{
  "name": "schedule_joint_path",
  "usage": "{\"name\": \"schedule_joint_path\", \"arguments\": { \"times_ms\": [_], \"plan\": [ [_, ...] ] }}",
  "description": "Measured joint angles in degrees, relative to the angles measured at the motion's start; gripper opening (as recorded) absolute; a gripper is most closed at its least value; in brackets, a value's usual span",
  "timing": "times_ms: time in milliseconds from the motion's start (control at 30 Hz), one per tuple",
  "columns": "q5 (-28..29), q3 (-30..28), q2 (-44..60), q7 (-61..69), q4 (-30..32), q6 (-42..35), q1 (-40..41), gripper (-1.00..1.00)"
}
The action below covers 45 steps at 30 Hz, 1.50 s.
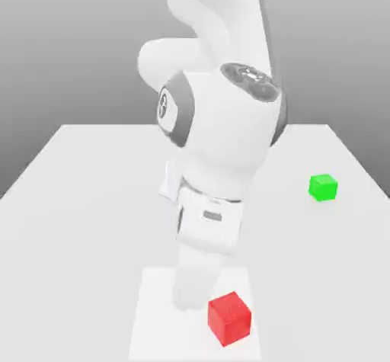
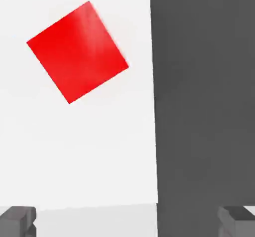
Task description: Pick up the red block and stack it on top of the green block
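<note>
The red block (image 1: 229, 319) lies on the white table near the front edge, just to the exterior view's right of my lowered hand. In the hand view the red block (image 2: 77, 51) appears from above, turned about diamond-wise, off to one side of the line between my fingers. My gripper (image 2: 127, 223) is open, with its two grey fingertips (image 2: 17, 221) far apart and nothing between them. The green block (image 1: 323, 187) rests alone on the table, farther back on the exterior view's right, well apart from the red one.
My white arm (image 1: 217, 147) rises through the middle of the exterior view and hides the table (image 1: 84, 200) behind it. A brighter white patch (image 1: 160, 315) lies under the hand. In the hand view a dark grey area (image 2: 204, 106) borders the white surface.
</note>
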State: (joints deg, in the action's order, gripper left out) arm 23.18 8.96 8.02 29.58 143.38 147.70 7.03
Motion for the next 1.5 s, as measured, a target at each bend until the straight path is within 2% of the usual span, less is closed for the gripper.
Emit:
{"name": "schedule_joint_path", "arguments": {
  "times_ms": [200, 300, 433, 467, 700, 967, 1133, 1500],
  "plan": [
    [-13.8, 8.0, 1.4, 27.3, 3.5, 7.5, 4.7, 0.0],
    [-13.1, 7.8, 4.8, 28.6, 3.2, 11.1, 4.8, 0.0],
    [-8.4, 4.0, 11.0, 25.4, 2.2, 16.0, 1.8, 0.0],
    [-7.6, 3.2, 12.1, 24.8, 2.0, 16.9, 1.2, -1.0],
    [-7.7, 3.2, 12.0, 24.9, 2.0, 16.7, 1.2, -1.0],
    [-17.1, 9.2, 0.7, 31.0, 4.3, 8.3, 3.8, -1.0],
    [-24.8, 17.1, -5.2, 28.4, 8.0, 7.3, -5.2, -1.0],
    [-41.8, 28.7, -17.9, 21.0, 15.8, 4.8, -27.4, -1.0]
  ]
}}
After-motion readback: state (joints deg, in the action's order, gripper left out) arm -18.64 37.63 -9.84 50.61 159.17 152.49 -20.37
